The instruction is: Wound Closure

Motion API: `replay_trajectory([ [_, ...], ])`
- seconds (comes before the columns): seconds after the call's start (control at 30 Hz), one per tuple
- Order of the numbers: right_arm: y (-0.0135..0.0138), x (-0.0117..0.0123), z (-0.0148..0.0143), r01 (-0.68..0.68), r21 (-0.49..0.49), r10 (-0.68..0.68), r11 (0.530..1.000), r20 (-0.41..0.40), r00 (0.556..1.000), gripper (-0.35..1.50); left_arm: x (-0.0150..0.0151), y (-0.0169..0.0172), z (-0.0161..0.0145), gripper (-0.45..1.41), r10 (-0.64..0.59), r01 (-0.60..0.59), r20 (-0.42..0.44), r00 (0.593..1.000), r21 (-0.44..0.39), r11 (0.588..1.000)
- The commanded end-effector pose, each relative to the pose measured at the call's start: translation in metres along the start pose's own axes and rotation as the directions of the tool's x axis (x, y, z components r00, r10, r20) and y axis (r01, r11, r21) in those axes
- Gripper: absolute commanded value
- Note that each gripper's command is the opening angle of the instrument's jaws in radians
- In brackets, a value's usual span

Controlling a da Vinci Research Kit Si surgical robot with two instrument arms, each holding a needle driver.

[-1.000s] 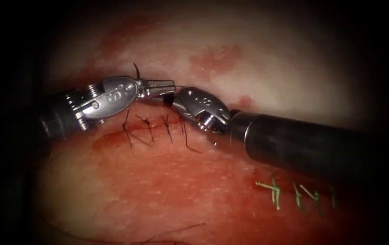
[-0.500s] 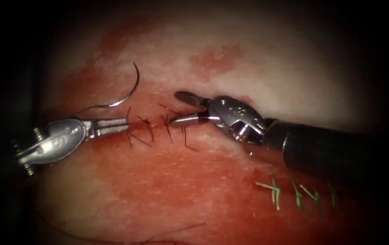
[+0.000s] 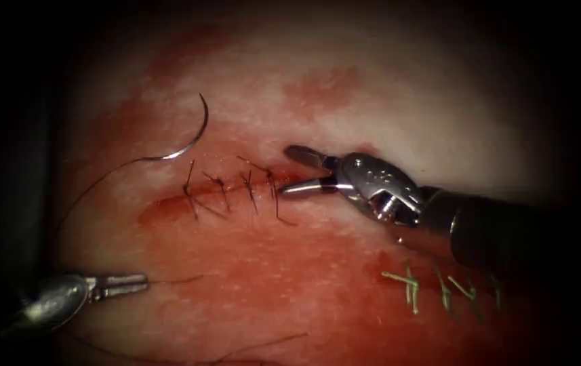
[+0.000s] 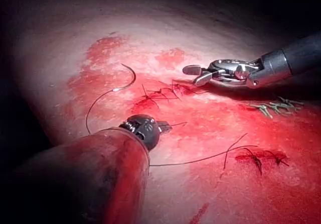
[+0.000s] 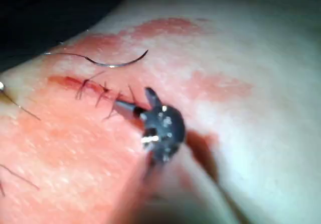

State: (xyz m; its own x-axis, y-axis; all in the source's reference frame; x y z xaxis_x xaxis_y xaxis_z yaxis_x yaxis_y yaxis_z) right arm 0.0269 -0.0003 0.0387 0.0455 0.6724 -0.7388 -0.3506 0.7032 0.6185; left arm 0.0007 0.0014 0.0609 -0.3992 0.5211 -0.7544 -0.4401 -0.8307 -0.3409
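The needle (image 3: 188, 139) is seen lying free on the tissue (image 3: 290, 285), up above the left end of the cut (image 3: 229, 193), its curve arched with the point uppermost, and it is held by neither tool and is not in the tissue. From its lower end the thread (image 3: 93, 186) is carried in a long dark arc down the left side toward the left tool (image 3: 142, 279), which is parked low, well below the cut and well apart from the needle. Its jaws are closed flat together, and a fine strand of thread is seen running out from their tip toward the right; in the left wrist view the same strand (image 4: 178, 124) is seen leaving the tool's tip (image 4: 165, 127), so thread is being gripped there. The right tool (image 3: 297, 171) is placed at the right end of the cut, jaws spread wide, one above the line of the cut and one along it, and nothing is held between them. The needle is left well off to this tool's left, beyond the row of dark stitches (image 3: 236, 190) set across the cut. In the right wrist view the open jaws of that tool (image 5: 133, 99) are found just beside the stitches, with the needle (image 5: 118, 62) lying beyond them. Pale green stitches (image 3: 439, 288) are noted below the right shaft, near the red fluid (image 3: 317, 88) patches.
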Motion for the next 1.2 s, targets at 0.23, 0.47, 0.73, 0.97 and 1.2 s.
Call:
replay_trajectory([
  [0.23, 0.0016, 0.0002, -0.0022, 0.163, 0.017, -0.163, 0.986, 0.007, 0.987, 1.23, -0.0023, -0.0034, -0.0028, 0.71, -0.066, 0.059, 0.092, 0.994, 0.079, 0.995],
  [0.47, 0.0016, 0.0008, -0.0051, 0.355, -0.085, -0.350, 0.931, 0.066, 0.934, 1.20, 0.0022, -0.0025, -0.0044, 0.81, -0.074, 0.067, 0.100, 0.992, 0.072, 0.995],
  [0.73, -0.0004, 0.0023, -0.0059, 0.250, -0.098, -0.244, 0.963, 0.063, 0.968, 0.93, 0.0098, 0.0009, 0.0032, 0.61, 0.031, -0.030, -0.015, 0.999, 0.070, 0.997],
  [0.97, -0.0003, 0.0028, -0.0056, 0.249, -0.103, -0.244, 0.963, 0.061, 0.968, 0.99, 0.0115, 0.0024, 0.0136, 0.46, 0.141, -0.141, 0.009, 0.990, 0.122, 0.982],
  [1.2, 0.0000, 0.0026, -0.0056, 0.252, -0.105, -0.247, 0.962, 0.059, 0.967, 0.99, 0.0108, 0.0016, 0.0179, 0.05, 0.177, -0.183, 0.053, 0.983, 0.120, 0.976],
])
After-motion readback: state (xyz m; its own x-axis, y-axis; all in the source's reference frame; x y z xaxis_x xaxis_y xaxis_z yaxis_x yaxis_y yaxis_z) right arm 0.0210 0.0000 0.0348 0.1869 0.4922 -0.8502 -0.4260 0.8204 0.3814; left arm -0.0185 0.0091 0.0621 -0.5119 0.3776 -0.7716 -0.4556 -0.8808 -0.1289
